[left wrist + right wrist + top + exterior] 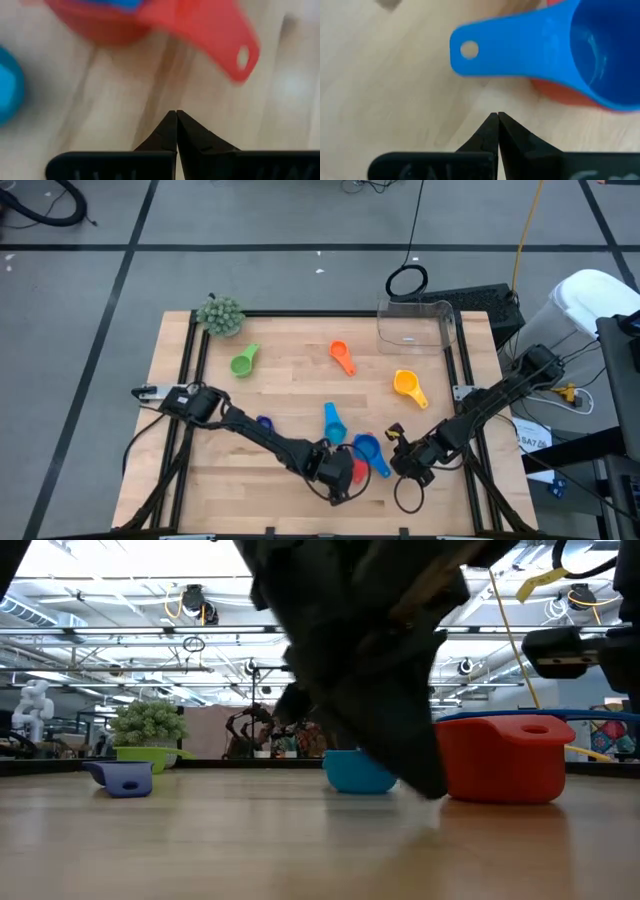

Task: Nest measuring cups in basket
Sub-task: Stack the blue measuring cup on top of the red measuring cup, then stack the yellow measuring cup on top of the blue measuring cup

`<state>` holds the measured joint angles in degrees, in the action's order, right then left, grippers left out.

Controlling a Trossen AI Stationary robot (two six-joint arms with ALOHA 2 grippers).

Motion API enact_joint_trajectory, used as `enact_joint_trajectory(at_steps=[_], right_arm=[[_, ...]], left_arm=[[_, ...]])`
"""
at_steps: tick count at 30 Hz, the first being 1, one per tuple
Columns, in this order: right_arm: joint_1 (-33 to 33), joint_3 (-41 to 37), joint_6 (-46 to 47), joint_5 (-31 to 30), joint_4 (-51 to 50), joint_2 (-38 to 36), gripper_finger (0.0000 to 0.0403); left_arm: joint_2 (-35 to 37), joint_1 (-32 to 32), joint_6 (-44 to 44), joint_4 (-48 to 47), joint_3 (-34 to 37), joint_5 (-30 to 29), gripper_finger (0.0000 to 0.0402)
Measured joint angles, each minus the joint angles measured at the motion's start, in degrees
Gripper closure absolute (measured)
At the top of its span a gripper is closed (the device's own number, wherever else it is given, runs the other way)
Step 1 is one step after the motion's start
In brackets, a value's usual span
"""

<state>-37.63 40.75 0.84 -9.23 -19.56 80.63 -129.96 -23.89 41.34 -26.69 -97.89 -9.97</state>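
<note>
my left gripper (176, 116) hovers pinched shut, empty, just short of the red cup (150, 20) handle, lined up for a grab. my right gripper (497, 117) is also closed on nothing beside the blue cup (560, 45). the basket (415, 325) waits at the far edge, well apart.

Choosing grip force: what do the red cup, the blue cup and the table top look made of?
Red cup: likely smooth moulded plastic, uniform colour, punched handle hole. Blue cup: the same, glossy, with highlights in its bowl. Table top: pale wood, grain visible.
</note>
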Motion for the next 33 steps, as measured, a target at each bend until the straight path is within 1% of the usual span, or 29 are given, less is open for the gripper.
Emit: enact_joint_trajectory(at_steps=[3, 6, 11, 14, 18, 24, 26, 29, 32, 33], right_arm=[[-0.02, -0.02, 0.03, 0.10, 4.28, 0.72, 0.0403], [-0.49, -0.02, -0.25, 0.11, 8.12, 2.29, 0.0403], [-0.80, -0.02, -0.84, -0.06, 8.62, 4.37, 0.0403], [-0.59, 0.09, -1.51, -1.58, 10.35, 4.40, 0.0403], [0.71, 2.34, -3.70, -1.56, 11.65, 4.41, 0.0403], [2.61, 5.08, -6.16, -1.38, 10.24, 4.38, 0.0403], [2.82, 5.36, -6.10, -1.85, 7.77, 4.34, 0.0403], [2.72, 5.28, -5.90, -4.69, 1.81, 3.35, 0.0403], [2.58, 5.27, -4.85, -5.82, -0.31, 0.40, 0.0403], [2.56, 5.27, -4.56, -5.77, -0.50, -0.67, 0.0403]], left_arm=[[0.31, 0.33, 0.69, 3.19, -0.15, -1.34, 0.0399], [0.30, 0.63, 1.25, 4.16, -0.15, -2.26, 0.0399], [0.30, 0.84, 1.91, 8.22, -0.15, -2.40, 0.0399], [0.30, 0.99, 1.91, 10.23, -0.15, -3.21, 0.0400], [0.30, 1.47, 1.92, 10.28, -0.15, -3.61, 0.0400], [0.30, 1.81, 1.22, 9.85, -0.15, -3.66, 0.0400], [0.30, 1.81, 1.18, 9.70, -0.15, -3.56, 0.0400], [1.00, 1.77, 1.18, 5.21, -0.15, -3.35, 0.0400], [2.11, 1.76, 1.05, 0.79, -0.10, -3.48, 0.0401], [2.58, 1.76, 1.00, 0.60, -0.09, -3.61, 0.0401]])
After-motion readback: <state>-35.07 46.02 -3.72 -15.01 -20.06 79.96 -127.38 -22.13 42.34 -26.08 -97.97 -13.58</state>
